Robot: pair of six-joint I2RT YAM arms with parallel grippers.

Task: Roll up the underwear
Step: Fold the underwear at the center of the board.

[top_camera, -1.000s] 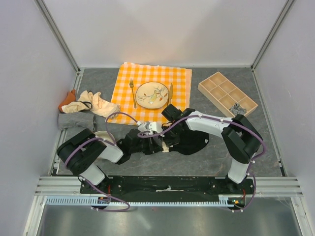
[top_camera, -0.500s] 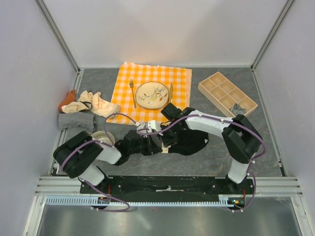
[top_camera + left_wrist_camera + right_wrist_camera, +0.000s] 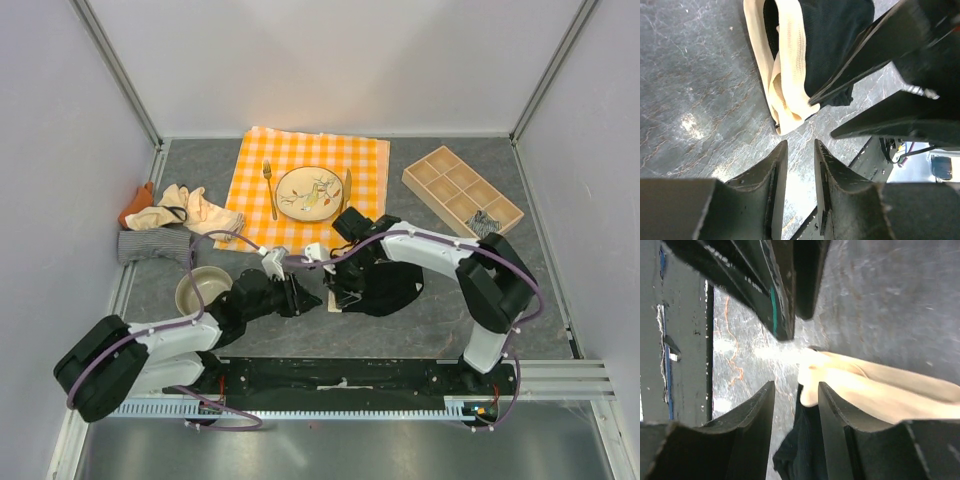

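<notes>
Left gripper (image 3: 800,145) stands with its jaws only a little apart and holds nothing. Its tips hover just before the folded end of the cream band (image 3: 790,65). Right gripper (image 3: 796,386) is open somewhat wider; the same band end lies between its tips, not pinched as far as I can see. Both are at the left edge of the black underwear (image 3: 388,285), which lies unrolled on the grey table (image 3: 440,320), just before the checked tablecloth (image 3: 370,160).

I judge the rolling of this piece is only at its start. Next, the right jaws should close on the band edge and turn it over evenly. More underwear (image 3: 170,215) lies far left, and a grey striped piece (image 3: 485,222) sits in the wooden tray (image 3: 424,164).
</notes>
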